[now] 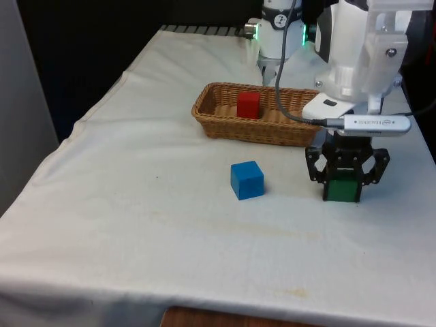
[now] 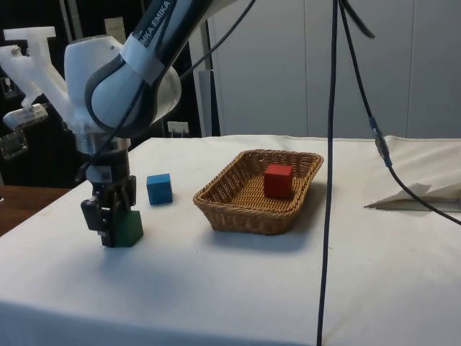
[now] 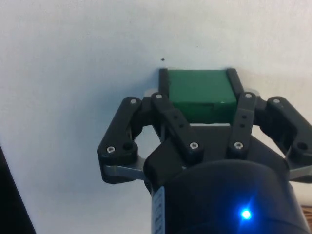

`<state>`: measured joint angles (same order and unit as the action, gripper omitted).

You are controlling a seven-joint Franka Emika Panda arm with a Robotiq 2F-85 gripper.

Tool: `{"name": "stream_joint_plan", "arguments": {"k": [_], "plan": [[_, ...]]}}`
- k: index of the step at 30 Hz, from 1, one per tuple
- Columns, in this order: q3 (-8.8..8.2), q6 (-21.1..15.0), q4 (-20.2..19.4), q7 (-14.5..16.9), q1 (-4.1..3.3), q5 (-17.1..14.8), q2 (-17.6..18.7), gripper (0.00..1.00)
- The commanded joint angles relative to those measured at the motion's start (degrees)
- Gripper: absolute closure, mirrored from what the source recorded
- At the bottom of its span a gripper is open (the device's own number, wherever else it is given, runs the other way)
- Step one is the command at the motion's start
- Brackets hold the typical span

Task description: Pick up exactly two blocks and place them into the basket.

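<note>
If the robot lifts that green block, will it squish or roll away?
Probably neither. The green block keeps straight edges and flat faces with the gripper fingers against two of its sides, so it looks stiff. As a cube sitting flat on the white cloth, it should stay put, not roll. Its smooth sides might slip a little if held loosely.

1. The table (image 1: 136, 225), covered by a white cloth (image 2: 238, 288), carried three things directly on its surface.
2. A wicker basket (image 1: 225, 126) sat toward the far end.
3. A blue block (image 1: 246, 180) rested just in front of the basket, apart from it.
4. A green block (image 1: 343, 190) stood on the cloth toward the front view's right, well apart from the blue one.
</note>
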<state>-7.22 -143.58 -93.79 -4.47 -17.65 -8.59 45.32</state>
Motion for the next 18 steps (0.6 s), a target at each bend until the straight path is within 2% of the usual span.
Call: {"name": "stream_joint_plan", "arguments": {"k": [1,6,7,8,17,18], "plan": [[-0.4,0.57,0.46,-0.57,-0.29,0.29,0.46,0.97],[-0.4,1.72,-0.29,-0.86,-0.92,0.4,-1.89,0.97],[-0.06,0.92,0.29,-0.29,-0.46,0.06,-0.86,0.97],[-0.4,1.95,-0.34,-0.97,-1.03,0.4,-2.23,0.97],[-0.17,4.76,-1.6,-1.32,-2.18,0.86,-6.19,0.97],[0.11,4.53,-1.2,-0.92,-1.78,0.63,-5.73,0.97]]}}
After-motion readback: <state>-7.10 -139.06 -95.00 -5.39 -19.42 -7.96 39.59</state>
